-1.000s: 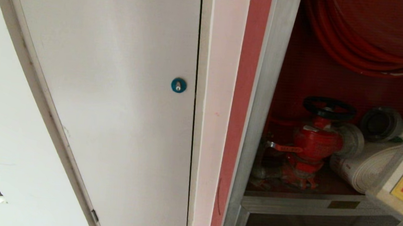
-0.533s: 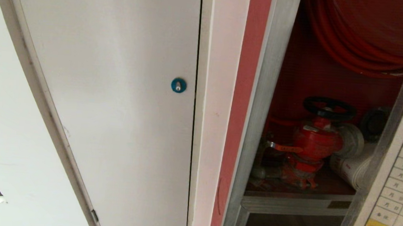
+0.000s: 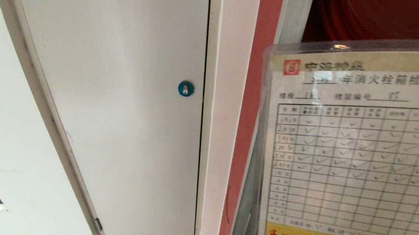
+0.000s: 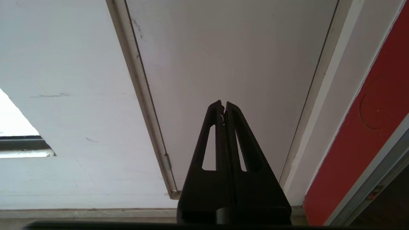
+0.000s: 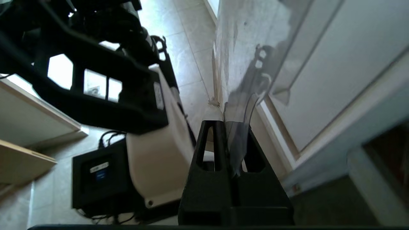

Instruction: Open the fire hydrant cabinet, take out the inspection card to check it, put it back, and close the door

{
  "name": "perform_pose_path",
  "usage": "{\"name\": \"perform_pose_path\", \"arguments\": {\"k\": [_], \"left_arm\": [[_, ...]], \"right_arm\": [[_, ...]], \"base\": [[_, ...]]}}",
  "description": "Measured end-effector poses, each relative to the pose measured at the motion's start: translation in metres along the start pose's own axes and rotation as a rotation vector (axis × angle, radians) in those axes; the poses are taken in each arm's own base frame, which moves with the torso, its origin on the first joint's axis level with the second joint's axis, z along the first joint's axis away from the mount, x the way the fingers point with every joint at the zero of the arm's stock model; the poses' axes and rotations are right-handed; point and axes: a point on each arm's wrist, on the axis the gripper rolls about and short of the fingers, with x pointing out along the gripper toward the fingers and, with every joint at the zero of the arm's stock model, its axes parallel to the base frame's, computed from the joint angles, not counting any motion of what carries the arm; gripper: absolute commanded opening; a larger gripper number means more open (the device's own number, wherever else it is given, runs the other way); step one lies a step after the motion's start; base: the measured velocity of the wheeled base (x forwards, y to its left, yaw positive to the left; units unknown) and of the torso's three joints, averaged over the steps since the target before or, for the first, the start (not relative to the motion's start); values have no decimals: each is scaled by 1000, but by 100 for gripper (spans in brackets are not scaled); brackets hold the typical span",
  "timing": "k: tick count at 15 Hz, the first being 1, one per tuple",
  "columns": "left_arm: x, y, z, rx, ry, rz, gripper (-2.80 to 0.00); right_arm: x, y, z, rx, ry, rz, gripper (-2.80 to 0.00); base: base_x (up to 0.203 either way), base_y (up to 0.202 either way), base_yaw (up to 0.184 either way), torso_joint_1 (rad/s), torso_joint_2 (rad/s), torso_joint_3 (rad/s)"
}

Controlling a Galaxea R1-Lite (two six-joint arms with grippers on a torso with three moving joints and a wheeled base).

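The right gripper (image 5: pixel 223 123), clamped on the lower edge of the sleeved inspection card (image 3: pixel 350 157), holds its check-marked table, Chinese heading and yellow fire-symbol band before the fire hydrant cabinet (image 3: pixel 349 16); the left gripper (image 4: pixel 223 107), fingers together, faces the white door (image 3: pixel 123 89)

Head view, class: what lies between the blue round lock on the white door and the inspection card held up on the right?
In the head view, between the blue round lock and the inspection card run a white strip and a red strip.
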Motion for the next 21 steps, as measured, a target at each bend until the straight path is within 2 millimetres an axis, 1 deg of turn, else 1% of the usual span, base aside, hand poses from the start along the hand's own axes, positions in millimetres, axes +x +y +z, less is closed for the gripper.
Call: {"name": "perform_pose_path", "arguments": {"k": [2, 5, 10, 13, 16, 21], "left_arm": [[0, 0, 0, 0, 0, 0, -280], [0, 0, 0, 0, 0, 0, -280], [0, 0, 0, 0, 0, 0, -280], [0, 0, 0, 0, 0, 0, -280], [0, 0, 0, 0, 0, 0, -280], [0, 0, 0, 0, 0, 0, -280]], "right_arm": [[16, -7, 10, -36, -18, 36, -280], [37, -14, 18, -60, -28, 81, -280], [57, -18, 18, -57, -21, 155, -280], [65, -22, 19, -56, -42, 166, -280], [70, -21, 17, -57, -52, 190, -280], [71, -18, 12, -55, -45, 202, -280]], "base": [[0, 0, 0, 0, 0, 0], [0, 0, 0, 0, 0, 0], [0, 0, 0, 0, 0, 0], [0, 0, 0, 0, 0, 0], [0, 0, 0, 0, 0, 0], [0, 0, 0, 0, 0, 0]]}}
